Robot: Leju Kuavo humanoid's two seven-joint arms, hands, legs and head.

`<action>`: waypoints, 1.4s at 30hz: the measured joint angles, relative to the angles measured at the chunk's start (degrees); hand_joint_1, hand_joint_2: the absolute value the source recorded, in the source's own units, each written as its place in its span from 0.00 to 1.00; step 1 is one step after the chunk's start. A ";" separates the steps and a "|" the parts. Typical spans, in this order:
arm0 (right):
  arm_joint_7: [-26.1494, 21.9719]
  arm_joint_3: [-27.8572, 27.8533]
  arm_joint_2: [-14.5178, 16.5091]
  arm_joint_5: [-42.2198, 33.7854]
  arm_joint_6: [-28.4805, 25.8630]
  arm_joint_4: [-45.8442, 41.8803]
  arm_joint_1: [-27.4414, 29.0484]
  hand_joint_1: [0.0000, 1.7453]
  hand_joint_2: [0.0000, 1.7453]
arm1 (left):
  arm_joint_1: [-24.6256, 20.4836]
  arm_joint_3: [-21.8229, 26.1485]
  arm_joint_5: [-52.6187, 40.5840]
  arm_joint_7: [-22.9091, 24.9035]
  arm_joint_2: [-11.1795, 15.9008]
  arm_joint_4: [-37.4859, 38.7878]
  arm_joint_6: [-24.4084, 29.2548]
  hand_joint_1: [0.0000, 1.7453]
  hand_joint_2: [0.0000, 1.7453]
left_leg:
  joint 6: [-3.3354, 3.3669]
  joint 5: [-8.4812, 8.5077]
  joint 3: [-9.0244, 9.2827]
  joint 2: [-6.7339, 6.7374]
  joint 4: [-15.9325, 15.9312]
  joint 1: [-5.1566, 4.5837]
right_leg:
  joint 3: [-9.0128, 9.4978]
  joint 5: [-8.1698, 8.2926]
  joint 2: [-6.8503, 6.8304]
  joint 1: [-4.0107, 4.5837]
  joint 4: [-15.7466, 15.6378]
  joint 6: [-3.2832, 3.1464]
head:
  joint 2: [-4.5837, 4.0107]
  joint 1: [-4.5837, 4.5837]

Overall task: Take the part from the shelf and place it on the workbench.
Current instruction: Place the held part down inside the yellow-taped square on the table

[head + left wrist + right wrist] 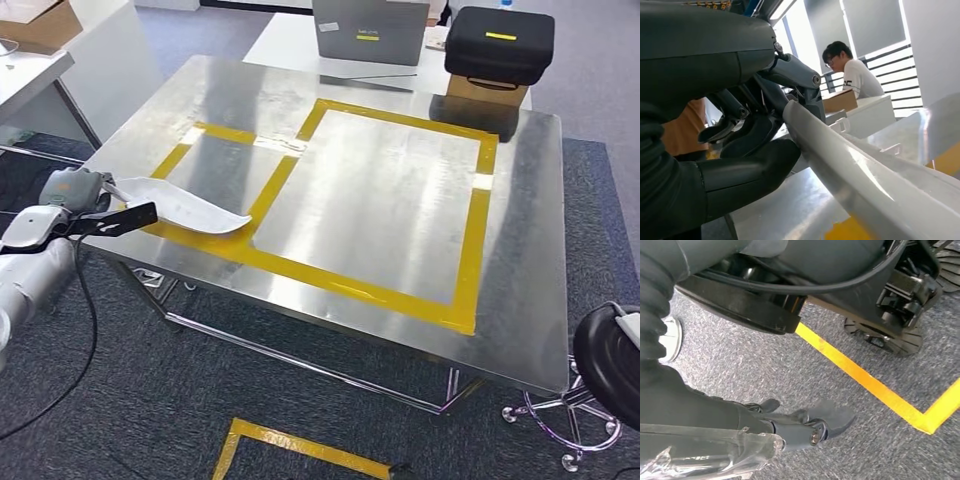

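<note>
The part is a long, white, curved panel. My left hand grips one end of it at the left edge of the metal workbench. The panel's free end reaches over the small yellow-taped rectangle, low over the surface; whether it touches I cannot tell. In the left wrist view the panel runs out from between my dark fingers. My right hand hangs over the grey carpet with its fingers stretched out and nothing in them.
A larger yellow-taped rectangle marks the bench's middle. Behind the bench stand a laptop and a black case on a cardboard box. An office chair sits at the right. A person sits at a far desk.
</note>
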 joint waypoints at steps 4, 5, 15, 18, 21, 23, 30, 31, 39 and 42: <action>-0.01 0.00 -0.02 -0.07 0.01 0.00 0.04 0.00 1.00 | 0.60 0.62 0.50 -0.46 -0.14 0.01 0.09 1.00 1.00 | 1.03 -0.05 1.17 -0.13 -2.71 0.13 | -0.23 -0.45 0.11 0.56 -0.12 -0.97 | -0.01 0.21; -0.01 0.00 -0.02 -0.07 0.02 0.00 0.05 0.00 1.00 | 0.68 0.79 0.53 -0.51 -0.17 0.01 0.09 1.00 1.00 | 1.14 -0.12 1.18 -0.17 -2.71 0.10 | -0.13 -0.39 0.08 0.59 -0.31 -1.34 | -0.01 0.29; -0.01 0.00 -0.02 -0.09 0.02 0.00 0.01 0.00 1.00 | 0.79 1.22 0.46 -0.70 -0.13 0.01 0.09 1.00 1.00 | 1.98 -0.25 1.18 -0.30 -2.67 -0.27 | 0.71 0.01 -0.09 0.25 -1.37 1.00 | -0.01 0.30; -0.02 0.01 -0.02 -0.10 0.03 0.00 0.01 0.00 1.00 | 0.81 1.25 0.41 -1.12 -0.07 0.01 0.02 1.00 1.00 | 2.04 -0.18 1.20 -0.30 -2.69 -0.26 | 0.64 0.03 -0.09 0.28 -1.29 1.06 | -0.01 0.29; -0.08 0.03 -0.02 -0.11 0.07 0.00 0.02 0.00 1.00 | 0.87 1.28 0.39 -1.59 0.10 0.01 -0.38 1.00 1.00 | 1.99 -0.10 1.24 -0.29 -2.75 -0.22 | 0.55 0.04 -0.08 0.32 -1.12 1.06 | -0.01 0.28; -0.09 0.05 -0.02 -0.10 0.10 0.00 0.03 0.00 0.50 | 0.95 1.32 0.40 -1.78 0.27 0.01 -0.72 0.50 1.00 | 1.90 -0.03 1.26 -0.28 -2.81 -0.21 | 0.49 0.04 -0.07 0.33 -1.05 1.05 | -0.01 0.27; -0.14 0.52 -0.02 0.01 0.32 0.00 0.06 0.00 0.00 | 1.50 2.09 0.51 -1.92 1.24 0.01 -1.14 0.00 0.25 | 1.79 0.07 1.26 -0.28 -2.88 -0.15 | 0.39 0.00 -0.07 0.37 -0.90 0.96 | -0.01 0.29; -0.15 0.54 -0.02 0.02 0.36 0.00 0.06 0.00 0.00 | 1.60 2.29 0.55 -1.92 1.34 0.01 -1.04 0.00 0.00 | 1.78 0.07 1.26 -0.28 -2.88 -0.15 | 0.39 0.00 -0.07 0.37 -0.89 0.95 | -0.01 0.29; -0.15 0.90 -0.02 0.18 0.48 0.00 0.05 0.00 0.00 | 2.25 3.10 0.38 -1.37 1.87 0.01 -0.87 0.00 0.00 | 1.78 0.08 1.26 -0.28 -2.89 -0.14 | 0.38 0.00 -0.08 0.39 -0.88 0.95 | -0.01 0.28; -0.14 0.93 -0.02 0.19 0.49 0.00 0.04 0.00 0.00 | 2.35 3.16 0.35 -1.32 2.01 0.01 -0.87 0.00 0.00 | 1.78 0.08 1.26 -0.28 -2.89 -0.14 | 0.38 0.00 -0.07 0.39 -0.88 0.95 | -0.01 0.29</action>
